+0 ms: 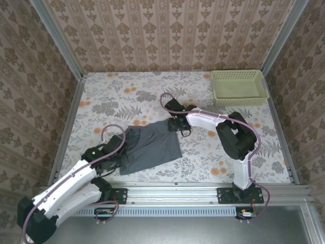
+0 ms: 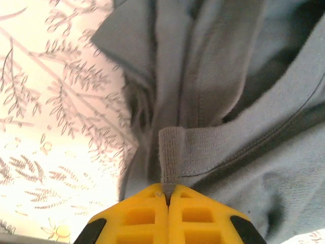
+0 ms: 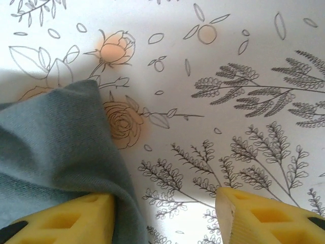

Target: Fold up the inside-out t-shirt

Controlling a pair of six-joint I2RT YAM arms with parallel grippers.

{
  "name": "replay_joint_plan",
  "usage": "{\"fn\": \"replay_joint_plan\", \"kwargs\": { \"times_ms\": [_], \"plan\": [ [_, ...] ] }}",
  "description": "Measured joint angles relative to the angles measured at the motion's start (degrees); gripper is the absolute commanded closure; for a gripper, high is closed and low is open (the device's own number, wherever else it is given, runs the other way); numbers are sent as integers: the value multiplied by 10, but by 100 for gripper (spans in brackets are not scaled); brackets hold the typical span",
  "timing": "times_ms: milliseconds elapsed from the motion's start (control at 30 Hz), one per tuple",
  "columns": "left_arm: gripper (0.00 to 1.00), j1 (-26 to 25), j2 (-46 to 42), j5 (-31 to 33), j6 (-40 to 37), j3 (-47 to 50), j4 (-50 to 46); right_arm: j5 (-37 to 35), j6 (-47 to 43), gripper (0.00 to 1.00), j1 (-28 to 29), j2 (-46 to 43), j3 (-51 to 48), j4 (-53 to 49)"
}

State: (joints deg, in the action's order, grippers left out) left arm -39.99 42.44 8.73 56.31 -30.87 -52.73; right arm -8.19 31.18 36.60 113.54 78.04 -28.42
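The inside-out t-shirt (image 1: 152, 145) lies folded into a slate-grey rectangle on the floral table, a little left of centre. My left gripper (image 1: 123, 147) is at its left edge. In the left wrist view its yellow fingers (image 2: 147, 213) are pressed together on a ribbed fold of the t-shirt (image 2: 228, 101). My right gripper (image 1: 177, 123) is at the shirt's far right corner. In the right wrist view the right gripper (image 3: 165, 213) is open, and a corner of the t-shirt (image 3: 51, 137) lies against its left finger (image 3: 66, 218). Bare tablecloth shows between the fingers.
A pale yellow-green basket (image 1: 238, 87) stands at the back right corner. Metal frame rails (image 1: 203, 187) run along the table's near edge and sides. The floral tablecloth (image 1: 127, 96) behind and to the right of the shirt is bare.
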Motion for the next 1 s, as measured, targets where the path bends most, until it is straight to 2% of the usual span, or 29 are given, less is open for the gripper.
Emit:
{"fn": "replay_joint_plan", "kwargs": {
  "times_ms": [67, 100, 167, 233, 367, 467, 633, 767, 867, 1000],
  "plan": [
    [84, -1, -31, -4, 18, 17, -14, 0, 0, 45, -1, 0, 0, 0],
    [74, -1, -40, -7, 26, 22, -17, 0, 0, 45, -2, 0, 0, 0],
    [61, 2, -47, -13, 23, 24, -15, 0, 0, 45, -2, 0, 0, 0],
    [54, 19, -36, -26, -2, 17, 1, 0, -2, 45, -1, 0, 0, 0],
    [44, 95, 96, -63, -76, -80, 36, -3, -8, 44, 2, -4, 0, 0],
    [41, 123, 229, -66, -124, -181, 80, -6, -10, 44, 7, -16, -4, 0],
    [42, 154, 368, -62, -167, -248, 139, -7, -10, 44, 15, -35, -10, 1],
    [51, 170, 429, -51, -186, -263, 158, -7, -10, 44, 19, -37, -19, 7],
    [62, 177, 455, -53, -196, -268, 177, -7, -10, 44, 19, -37, -26, 11],
    [83, 188, 479, -67, -211, -269, 204, -9, -10, 43, 19, -37, -33, 14]
  ]
}}
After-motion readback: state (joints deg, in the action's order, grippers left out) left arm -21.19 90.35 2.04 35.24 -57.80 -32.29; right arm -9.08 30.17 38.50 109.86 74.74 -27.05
